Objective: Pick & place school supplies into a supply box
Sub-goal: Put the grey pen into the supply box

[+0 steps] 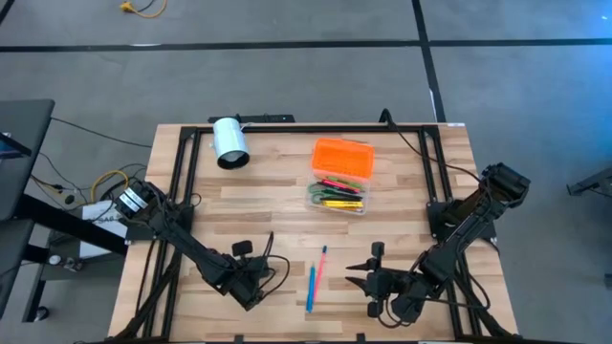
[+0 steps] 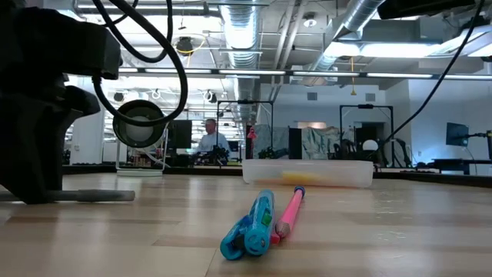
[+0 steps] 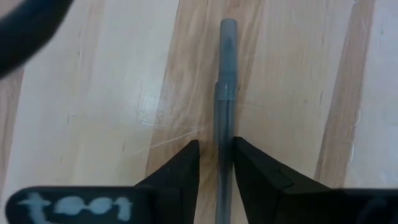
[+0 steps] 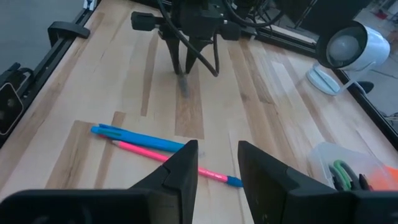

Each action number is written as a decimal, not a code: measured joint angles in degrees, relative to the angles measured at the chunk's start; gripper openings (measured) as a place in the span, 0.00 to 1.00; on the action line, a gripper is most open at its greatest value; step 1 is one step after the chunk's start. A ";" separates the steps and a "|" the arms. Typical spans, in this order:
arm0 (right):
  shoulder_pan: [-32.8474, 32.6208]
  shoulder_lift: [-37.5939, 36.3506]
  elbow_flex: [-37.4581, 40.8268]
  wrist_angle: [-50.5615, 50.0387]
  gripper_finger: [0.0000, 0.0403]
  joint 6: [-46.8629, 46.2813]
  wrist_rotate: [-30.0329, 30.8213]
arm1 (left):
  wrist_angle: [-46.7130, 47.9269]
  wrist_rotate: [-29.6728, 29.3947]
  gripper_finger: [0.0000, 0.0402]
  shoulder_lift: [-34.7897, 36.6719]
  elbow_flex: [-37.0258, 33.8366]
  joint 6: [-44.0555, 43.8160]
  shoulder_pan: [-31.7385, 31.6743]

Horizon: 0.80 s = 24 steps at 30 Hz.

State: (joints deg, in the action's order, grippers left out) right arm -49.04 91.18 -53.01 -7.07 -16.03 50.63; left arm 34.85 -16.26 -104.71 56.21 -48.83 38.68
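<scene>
Straddling: our left gripper stands low over a grey pen on the wooden table, 1 dark finger on each side of the barrel; whether the pads touch it we cannot tell, and the pen lies flat, not lifted.
Waiting: our right gripper hangs with its jaws apart and nothing between them, near the table's front edge, looking across at the left one.
Loose supplies: a blue pen and a pink pencil lie side by side between our 2 grippers.
Supply box: the clear case sits mid-table with its orange lid swung back, several pens already inside; a white cylinder lies well to its left.
Doing it well: we judge the grip should close squarely across the barrel, centred, then rise straight before carrying toward the case.
Risk: a thin round pen may roll or pivot out of an off-centre pinch.
</scene>
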 joint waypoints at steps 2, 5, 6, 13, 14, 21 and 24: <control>0.00 0.00 0.00 0.00 0.27 -0.02 0.00 | -0.06 0.31 0.21 0.00 0.00 0.03 -0.05; 0.00 0.00 0.00 0.00 0.27 -0.02 -0.02 | -0.14 0.54 0.19 0.00 0.00 0.01 -0.05; 0.00 0.00 0.00 0.02 0.27 -0.02 -0.02 | -0.19 0.70 0.19 0.00 0.00 0.03 -0.07; 0.00 0.00 0.00 0.04 0.27 -0.42 -0.04 | -0.73 2.16 0.08 0.02 0.00 1.35 -0.09; 0.00 0.00 0.00 0.04 0.27 -0.42 -0.04 | -0.75 2.20 0.06 0.02 0.02 1.93 -0.09; -0.07 0.00 0.00 0.03 0.27 -0.46 -0.07 | -0.77 2.04 0.03 0.02 0.02 3.21 -0.11; -0.07 0.00 0.00 0.03 0.27 -0.46 -0.15 | -1.04 0.90 0.02 0.02 0.02 4.83 0.21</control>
State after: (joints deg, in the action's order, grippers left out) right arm -49.10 91.18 -53.01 -7.04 -16.49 50.48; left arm 33.81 -15.36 -104.69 56.22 -43.99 38.89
